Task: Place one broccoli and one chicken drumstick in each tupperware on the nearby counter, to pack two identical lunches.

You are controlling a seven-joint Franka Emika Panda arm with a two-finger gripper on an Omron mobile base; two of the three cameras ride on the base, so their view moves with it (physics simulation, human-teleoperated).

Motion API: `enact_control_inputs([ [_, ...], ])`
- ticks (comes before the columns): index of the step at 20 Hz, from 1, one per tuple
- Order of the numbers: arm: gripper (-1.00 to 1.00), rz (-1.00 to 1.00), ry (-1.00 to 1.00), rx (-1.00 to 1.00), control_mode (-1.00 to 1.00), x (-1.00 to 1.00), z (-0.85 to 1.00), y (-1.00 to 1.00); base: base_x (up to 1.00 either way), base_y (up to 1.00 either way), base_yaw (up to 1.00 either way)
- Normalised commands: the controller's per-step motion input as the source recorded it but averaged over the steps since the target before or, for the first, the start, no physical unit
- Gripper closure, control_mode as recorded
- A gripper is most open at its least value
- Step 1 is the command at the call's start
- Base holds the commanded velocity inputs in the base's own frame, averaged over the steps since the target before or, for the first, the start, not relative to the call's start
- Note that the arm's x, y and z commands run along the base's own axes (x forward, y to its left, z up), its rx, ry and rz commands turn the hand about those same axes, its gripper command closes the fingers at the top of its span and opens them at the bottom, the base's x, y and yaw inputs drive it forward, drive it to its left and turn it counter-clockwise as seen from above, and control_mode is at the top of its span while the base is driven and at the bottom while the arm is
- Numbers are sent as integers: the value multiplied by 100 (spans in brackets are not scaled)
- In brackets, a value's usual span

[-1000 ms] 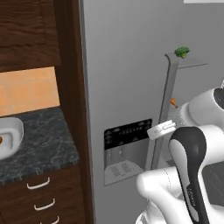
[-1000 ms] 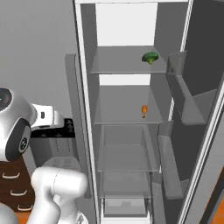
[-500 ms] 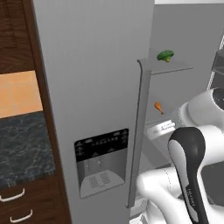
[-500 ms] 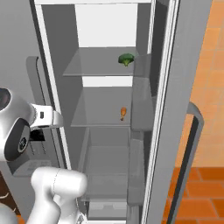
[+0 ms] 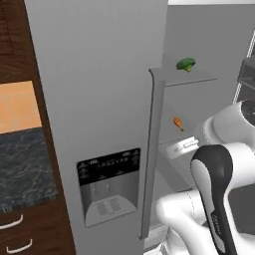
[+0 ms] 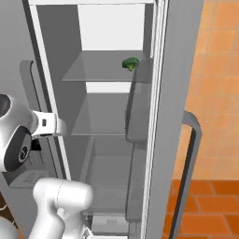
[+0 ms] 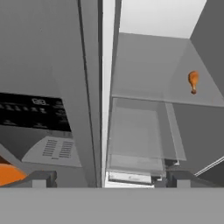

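Standing wide apart, the jaws of the gripper [image 7: 109,177] hold nothing; the two dark fingertips [image 7: 39,178] rise at the bottom of the hand view, well separated, with open air between them; the gripper faces into the open fridge [image 6: 112,140], short of its shelves and touching none of them; straight ahead of it lies a clear drawer [image 7: 138,140] on the lower level; above that, a glass shelf [image 7: 153,74] carries the chicken drumstick [image 7: 193,81], which lies toward the shelf's right side in the hand view, well apart from the fingertips; in the left base view the chicken drumstick [image 5: 178,123] sits on the middle shelf, just above the white wrist of the arm [image 5: 214,194]; the broccoli [image 5: 186,64] rests on the shelf above, near its front edge; the right base view shows the broccoli [image 6: 130,64] at the right end of that upper shelf, close to the inner wall; the closed fridge door [image 5: 99,119] with its dispenser panel [image 5: 108,184] stands left of the opening; further left, the counter [image 5: 25,169] of dark speckled stone sits over brown drawers [image 5: 20,234] with curved silver handles
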Motion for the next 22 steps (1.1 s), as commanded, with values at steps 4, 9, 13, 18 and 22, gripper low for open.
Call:
enact_control_inputs([
  [4,-100,0,0,0,100,0,0,0,40,-37,0],
  [9,-100,0,0,0,-100,12,-1,0,45,-1,0],
  [13,-100,-6,0,0,-100,63,-8,-5,0,0,0],
  [18,-100,-20,0,0,-100,76,-18,-31,0,0,0],
  [22,-100,-29,5,1,-100,94,-44,-29,0,0,0],
])
